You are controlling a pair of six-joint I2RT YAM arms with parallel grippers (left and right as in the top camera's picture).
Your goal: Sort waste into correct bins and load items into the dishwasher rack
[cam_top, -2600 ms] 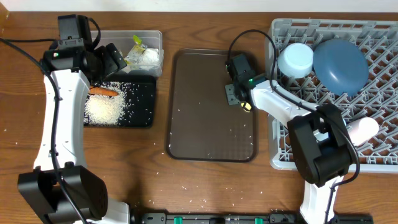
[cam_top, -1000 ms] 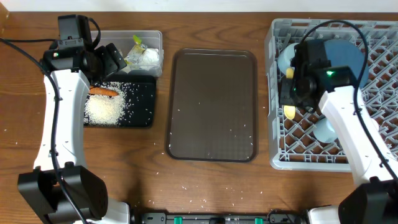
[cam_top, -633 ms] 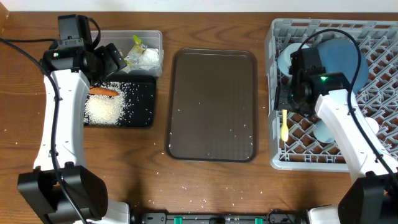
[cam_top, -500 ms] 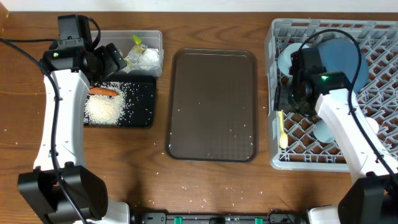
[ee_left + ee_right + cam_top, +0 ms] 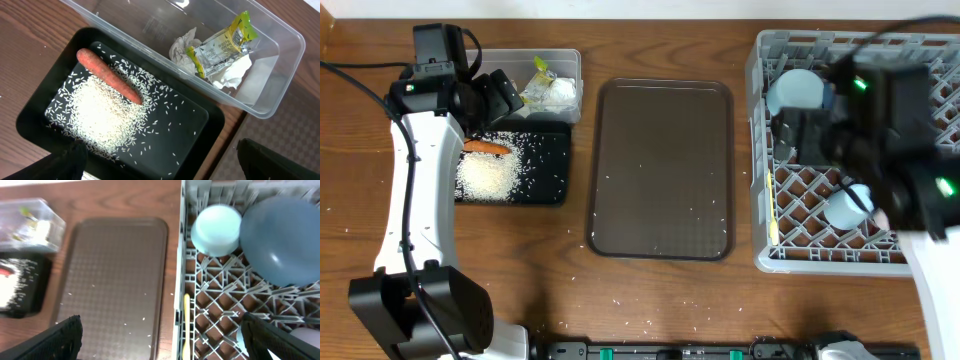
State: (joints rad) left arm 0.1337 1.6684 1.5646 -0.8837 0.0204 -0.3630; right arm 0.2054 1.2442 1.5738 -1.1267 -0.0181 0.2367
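The yellow spoon [image 5: 771, 205] [image 5: 186, 325] lies free along the left edge of the grey dishwasher rack [image 5: 820, 262] [image 5: 182, 255]. High above it, blurred, my right gripper [image 5: 798, 135] [image 5: 172, 345] is open and empty. A white bowl [image 5: 798, 92] [image 5: 216, 222], the dark-blue dish [image 5: 280, 240] and a light-blue cup [image 5: 845, 205] sit in the rack. My left gripper [image 5: 500, 95] [image 5: 165, 170] hangs open over the black tray [image 5: 550, 180] [image 5: 190, 125], which holds the carrot [image 5: 485, 147] [image 5: 109, 76] and rice [image 5: 490, 175] [image 5: 100, 115]. The clear tub [image 5: 510, 60] [image 5: 150, 25] holds tissue [image 5: 560, 92] [image 5: 230, 75] and the wrapper [image 5: 540, 75] [image 5: 220, 45].
A brown serving tray [image 5: 660, 170] [image 5: 110, 280] with a few rice grains on it lies between the bins and the rack. Loose grains [image 5: 610, 290] dot the wooden table in front of it.
My right gripper opened and let the yellow spoon drop into the rack's left edge, then rose toward the camera. The left arm has not moved.
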